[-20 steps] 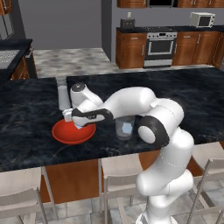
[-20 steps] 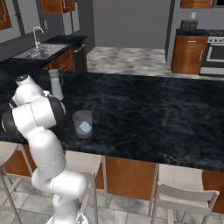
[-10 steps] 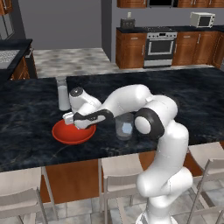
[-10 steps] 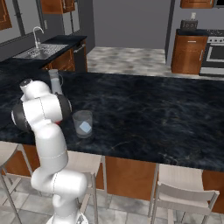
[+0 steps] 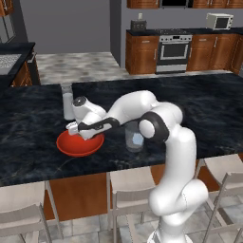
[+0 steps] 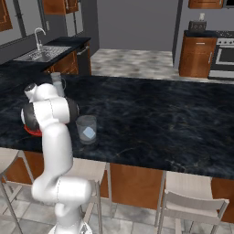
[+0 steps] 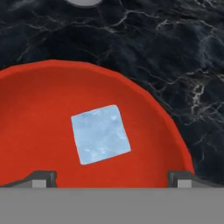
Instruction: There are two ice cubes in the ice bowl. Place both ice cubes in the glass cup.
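1. Here, in the left base view, the ice bowl point(image 5: 79, 144) sits on the black marble counter point(image 5: 42, 118), a wide, shallow, glossy red-orange dish near the counter's front edge. The gripper point(image 5: 81, 134) hangs just over the bowl's middle, fingers pointing down into it; from here I cannot tell how far apart they are. The glass cup point(image 5: 134, 136), a short clear grey tumbler, stands to the right of the bowl, near but apart from it, with one pale blue ice cube point(image 5: 137, 139) inside. A taller narrow glass point(image 5: 68, 101) with white contents stands behind the bowl. Bare counter stretches away to the far right.

2. In the right base view, the cup point(image 6: 86, 129) stands close to the counter's front edge with the cube point(image 6: 88, 133) resting low inside it. The arm's dark joint covers most of the bowl; a thin red rim point(image 6: 31, 131) peeks out beside it. To the right of the cup the counter point(image 6: 155, 119) is open.

3. In the hand view, the second ice cube point(image 7: 100, 133) lies flat on the bowl's red floor point(image 7: 39, 113), square, pale blue, slightly turned, well clear of the rim. The two fingertips point(image 7: 42, 178) stand wide apart, one on each side of the cube, not touching it. Beyond the rim is dark marble point(image 7: 175, 52).
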Robot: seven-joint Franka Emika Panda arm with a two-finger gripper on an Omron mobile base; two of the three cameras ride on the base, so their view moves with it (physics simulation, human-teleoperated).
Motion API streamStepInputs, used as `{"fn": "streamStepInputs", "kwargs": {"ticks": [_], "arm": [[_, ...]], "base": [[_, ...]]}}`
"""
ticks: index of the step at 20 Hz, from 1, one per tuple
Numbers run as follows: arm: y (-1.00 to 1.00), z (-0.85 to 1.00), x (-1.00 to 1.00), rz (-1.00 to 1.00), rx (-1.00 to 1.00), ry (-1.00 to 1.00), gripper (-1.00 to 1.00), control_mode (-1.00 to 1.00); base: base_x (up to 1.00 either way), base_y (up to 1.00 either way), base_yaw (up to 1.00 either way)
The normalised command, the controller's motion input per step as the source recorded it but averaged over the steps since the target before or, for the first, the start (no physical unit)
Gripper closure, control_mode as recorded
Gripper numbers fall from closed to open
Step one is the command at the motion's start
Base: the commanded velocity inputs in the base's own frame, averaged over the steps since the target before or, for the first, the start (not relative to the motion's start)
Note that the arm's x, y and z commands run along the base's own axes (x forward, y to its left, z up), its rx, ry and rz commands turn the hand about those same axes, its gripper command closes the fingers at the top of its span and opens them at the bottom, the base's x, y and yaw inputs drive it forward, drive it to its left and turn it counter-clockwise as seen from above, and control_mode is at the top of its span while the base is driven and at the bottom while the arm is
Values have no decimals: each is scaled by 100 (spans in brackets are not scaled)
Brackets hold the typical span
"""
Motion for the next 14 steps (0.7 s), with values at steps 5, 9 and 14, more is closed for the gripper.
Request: {"fn": "streamStepInputs", "kwargs": {"ticks": [5,9,14], "arm": [[17,-27,29,0,-3,6,-100,-100],[0,-33,19,0,-1,1,-100,-100],[-3,-27,5,0,0,0,-100,-100]], "base": [[0,0,0],[0,0,0],[0,0,0]]}}
